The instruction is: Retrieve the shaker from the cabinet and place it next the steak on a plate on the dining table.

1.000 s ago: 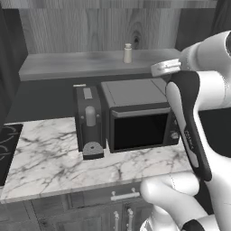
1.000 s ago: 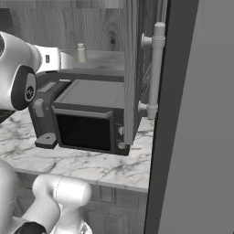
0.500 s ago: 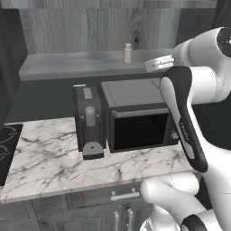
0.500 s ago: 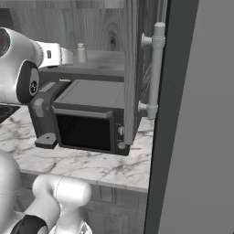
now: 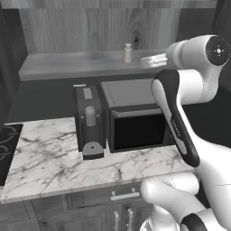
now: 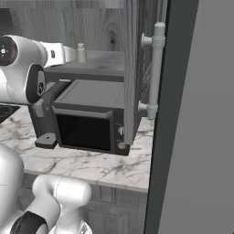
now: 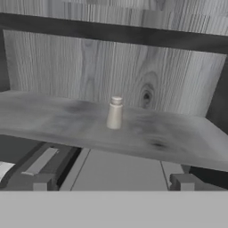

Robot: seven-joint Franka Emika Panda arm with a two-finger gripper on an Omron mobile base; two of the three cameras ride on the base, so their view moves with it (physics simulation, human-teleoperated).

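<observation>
Gripper (image 7: pixel 113 183) w/ jaws spread wide, holding nothing; its two dark finger tips (image 7: pixel 185 181) rise at the bottom of the hand view, level w/ the front edge of the cabinet (image 7: pixel 133 67) shelf and apart from it. In the left base view the white arm's hand (image 5: pixel 153 60) sits over the shelf, near its right end.

The shaker (image 7: pixel 114 113) stands upright on the pale grey shelf board, roughly centred between the finger tips in the hand view but further back, in front of a dark knot in the wood-grain back wall. Also seen in the left base view (image 5: pixel 127 53) and the right base view (image 6: pixel 82 52), still untouched on the shelf.

Below the shelf: a dark microwave (image 5: pixel 135 119) on a white marble-veined counter (image 5: pixel 54 162), w/ a dark coffee machine (image 5: pixel 89 122) touching or just beside its left side. The cabinet door (image 6: pixel 132 68) stands open at right, w/ a pale bar handle (image 6: pixel 155 68).
</observation>
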